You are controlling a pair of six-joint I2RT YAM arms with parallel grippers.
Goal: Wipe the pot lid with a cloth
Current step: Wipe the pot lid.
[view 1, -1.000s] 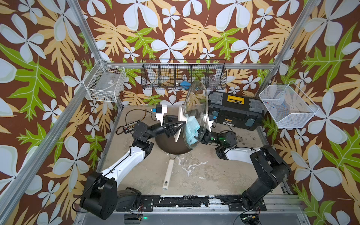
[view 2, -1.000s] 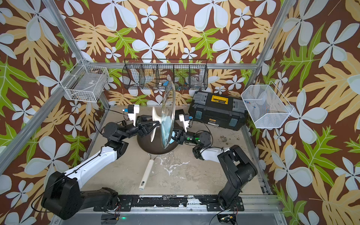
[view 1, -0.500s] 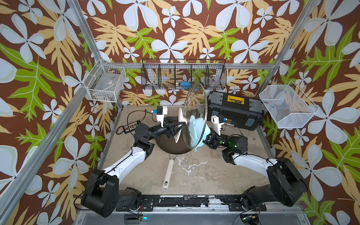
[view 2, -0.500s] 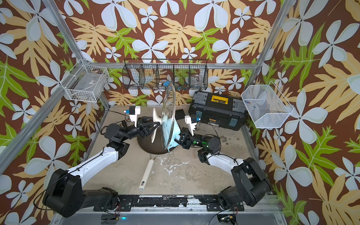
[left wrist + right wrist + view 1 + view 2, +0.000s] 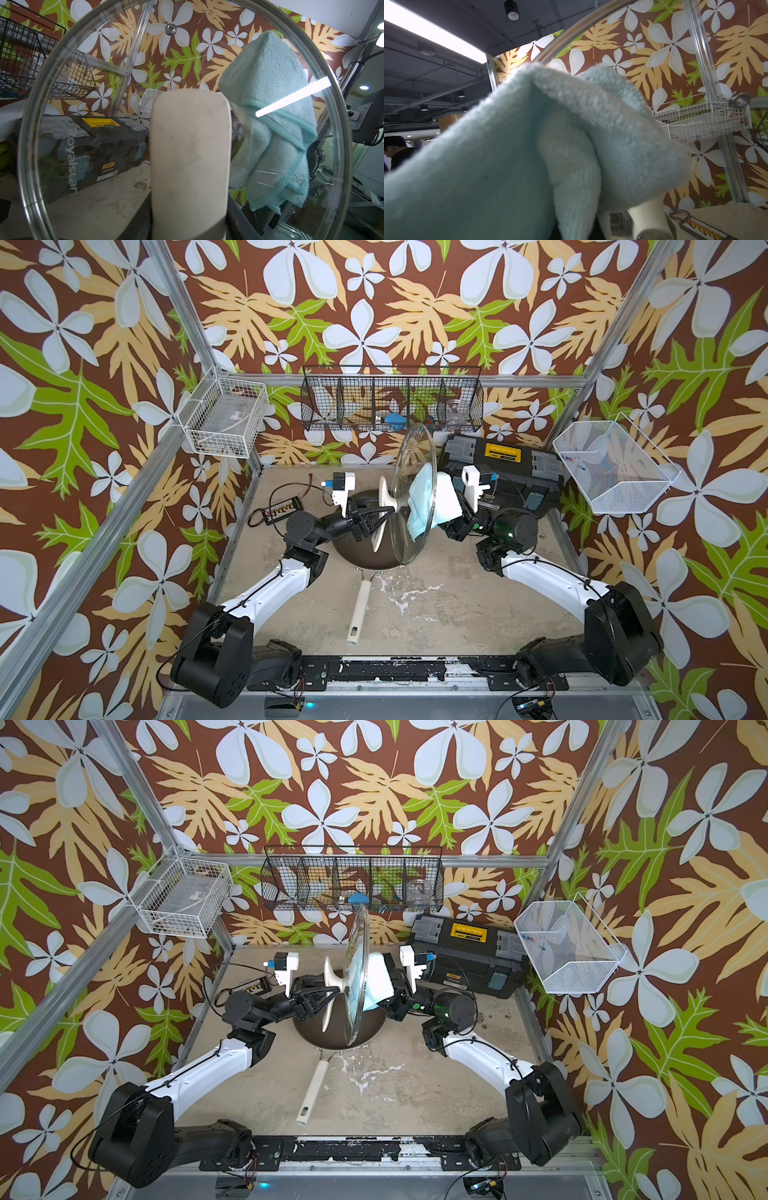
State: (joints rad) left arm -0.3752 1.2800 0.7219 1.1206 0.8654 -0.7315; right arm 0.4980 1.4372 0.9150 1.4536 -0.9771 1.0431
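Right now, mid-bench: a large round clear-glass pot lid [image 5: 411, 448] w/ metal rim stands on edge, nearly upright. It's held in the air over a dark round frying pan [image 5: 361, 553] w/ long cream handle. Pan lies on the grey stained bench [image 5: 457, 614]. Can't tell if the lid's lower rim touches the pan.

The lid's long cream-white bar handle [image 5: 384, 506] faces left. The left hand [image 5: 382, 518] is closed on that bar, fingers either side, so it carries the lid. Same pose in both top views.

The right hand [image 5: 446, 519] reaches in from the right & is clamped on a light blue soft microfibre cloth [image 5: 432, 497], bunched & folded. Its fingertips are hidden under the fabric. Cloth lies against the glass on the lid's right face, upper-mid part, opposite side to the handle; looks to be touching.

Left wrist view: thru the glass the cloth [image 5: 274, 124] shows just beside the bar handle [image 5: 190, 158], stitched hem visible, folds hanging. Right wrist view: cloth [image 5: 529, 155] fills most of the frame, and the lid's rim arcs behind it.

Far right on the bench: a black plastic toolbox [image 5: 505, 466] w/ yellow handle. Far left: a small black charger board [image 5: 282, 508] w/ cables. On the far wall: a black wire rack [image 5: 390, 406].
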